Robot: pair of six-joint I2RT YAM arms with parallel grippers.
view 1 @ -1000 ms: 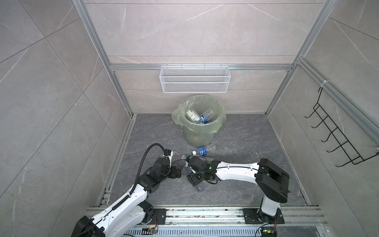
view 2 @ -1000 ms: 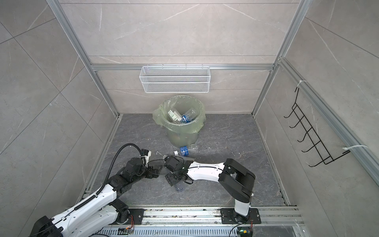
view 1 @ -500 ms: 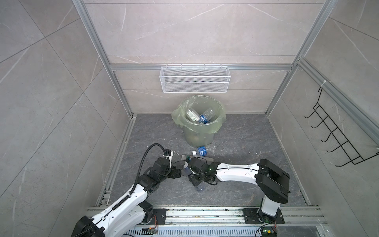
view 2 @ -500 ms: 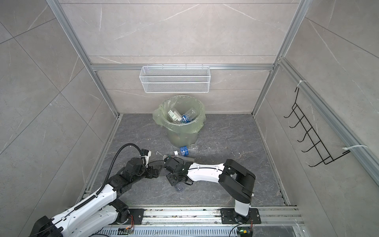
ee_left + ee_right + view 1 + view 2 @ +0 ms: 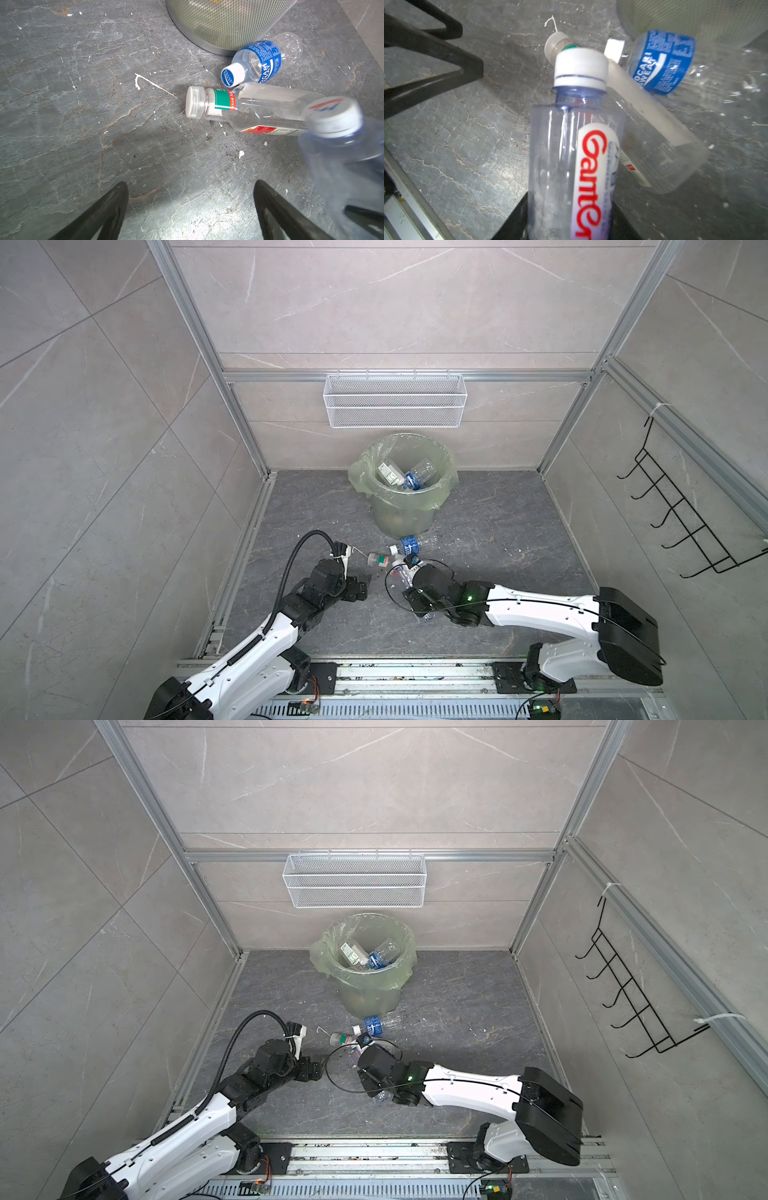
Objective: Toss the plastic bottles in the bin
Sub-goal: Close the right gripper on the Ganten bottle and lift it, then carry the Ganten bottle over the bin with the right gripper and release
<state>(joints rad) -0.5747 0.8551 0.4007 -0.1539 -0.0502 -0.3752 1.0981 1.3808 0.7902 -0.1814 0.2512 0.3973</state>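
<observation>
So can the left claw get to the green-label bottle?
Probably yes: the left claw is open, and only bare floor lies between it and the green-label bottle.

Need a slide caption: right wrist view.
Right gripper shut on red-lettered bottle; blue-label bottle and green-collared bottle lie by the bin.

The floor [image 5: 83, 124] is presenting as matt grey stone, rough with white flecks. The red-lettered bottle [image 5: 550, 155], centre of the right wrist view, is showing clear glossy plastic, a ribbed white cap and a smooth printed label. The bin [image 5: 228, 22] is showing fine metal-looking mesh over a smooth band. Its bag [image 5: 365, 485] is reading as thin translucent green film. The basket [image 5: 395, 406] is appearing as white-coated wire mesh. The walls [image 5: 104, 448] are looking like satin stone-look tile.
</observation>
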